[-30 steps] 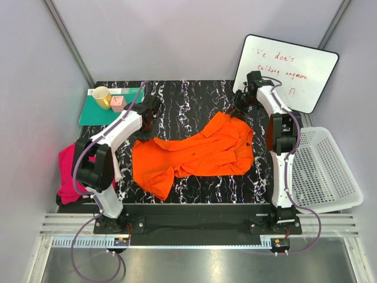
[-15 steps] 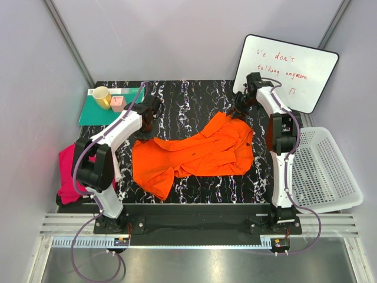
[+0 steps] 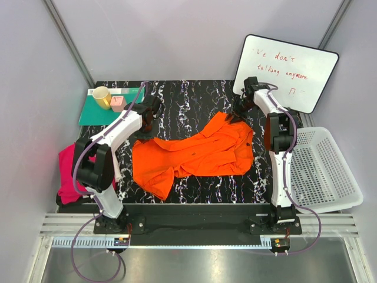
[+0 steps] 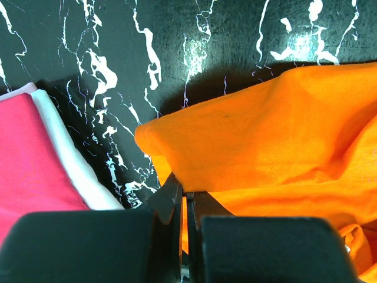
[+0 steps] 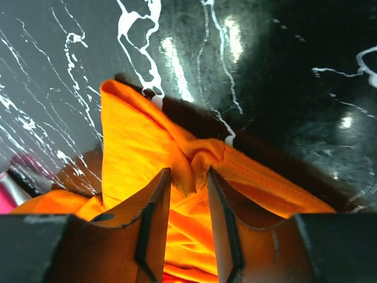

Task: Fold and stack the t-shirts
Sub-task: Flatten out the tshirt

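**Orange t-shirt (image 3: 200, 154) with a hand at each end; magenta t-shirt (image 3: 66, 180) folded at left**

Far left: the magenta t-shirt is a neat pile hanging over the tabletop (image 3: 188, 97) edge, partly under my left arm. It's folded. Behind it are the teal mat (image 3: 88, 115) and yellow mug (image 3: 101, 96), not my concern.

Left hand (image 4: 184, 197): fingers pressed together w/ a sliver of orange between them. I read that as a pinch on the shirt's left edge.

Middle: the orange t-shirt sprawls wrinkled across the tabletop, w/ a flap doubled over at the near-left. Nothing is squared up yet.

Right hand (image 5: 187, 177), back right: fingers part-way apart, w/ a thick bunched fold filling the gap, about to pinch the far-right corner. The cloth is raised a bit off the surface there.

Handling, my guess: light, limp cloth w/ no stiffness, so it'll sag and drag between the grips. It should slide OK on the glossy top, but wrinkles will bunch. Best holds are hems or shoulder seams, few layers, pulled taut before laying flat. A fat bunch like the right one may slip unevenly.

Far right: white basket (image 3: 330, 177), apart from the shirt.
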Motion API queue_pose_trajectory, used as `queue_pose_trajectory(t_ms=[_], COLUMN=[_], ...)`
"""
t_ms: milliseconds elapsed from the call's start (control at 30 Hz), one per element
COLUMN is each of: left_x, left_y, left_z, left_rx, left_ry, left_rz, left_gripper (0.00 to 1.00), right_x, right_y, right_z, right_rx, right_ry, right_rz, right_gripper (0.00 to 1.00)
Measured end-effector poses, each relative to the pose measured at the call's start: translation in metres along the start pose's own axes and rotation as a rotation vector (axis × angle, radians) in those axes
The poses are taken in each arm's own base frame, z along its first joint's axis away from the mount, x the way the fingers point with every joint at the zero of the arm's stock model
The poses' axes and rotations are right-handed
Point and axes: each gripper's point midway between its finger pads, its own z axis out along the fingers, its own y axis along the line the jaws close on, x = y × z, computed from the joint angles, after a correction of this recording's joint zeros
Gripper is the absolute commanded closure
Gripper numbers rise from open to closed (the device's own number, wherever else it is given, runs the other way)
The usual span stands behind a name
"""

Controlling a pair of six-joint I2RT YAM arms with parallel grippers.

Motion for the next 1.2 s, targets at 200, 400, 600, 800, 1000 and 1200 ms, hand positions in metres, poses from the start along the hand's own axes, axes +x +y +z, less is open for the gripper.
queue_pose_trajectory(t_ms=[200,400,600,800,1000,1200], left_x=[0.000,0.000,0.000,0.000,0.000,0.000], left_y=[0.000,0.000,0.000,-0.001,-0.001,-0.001], left_z=[0.000,0.000,0.000,0.000,0.000,0.000], left_rx=[0.000,0.000,0.001,0.004,0.008,0.008], left_ry=[0.000,0.000,0.000,0.001,0.002,0.002], left_rz=[0.000,0.000,0.000,0.000,0.000,0.000], left_gripper=[1.00,1.00,1.00,1.00,1.00,1.00], right_x=[0.000,0.000,-0.003,-0.007,-0.011,-0.010], right_y=[0.002,0.004,0.008,0.013,0.015,0.016], right_z=[0.002,0.002,-0.001,-0.005,-0.010,-0.009], right_rx=[-0.001,-0.004,-0.011,-0.018,-0.009,-0.007], right_ry=[0.002,0.000,-0.011,-0.025,-0.037,-0.034], right_rz=[-0.003,-0.008,-0.013,-0.019,-0.022,-0.023], right_gripper=[0.62,0.62,0.63,0.63,0.65,0.85])
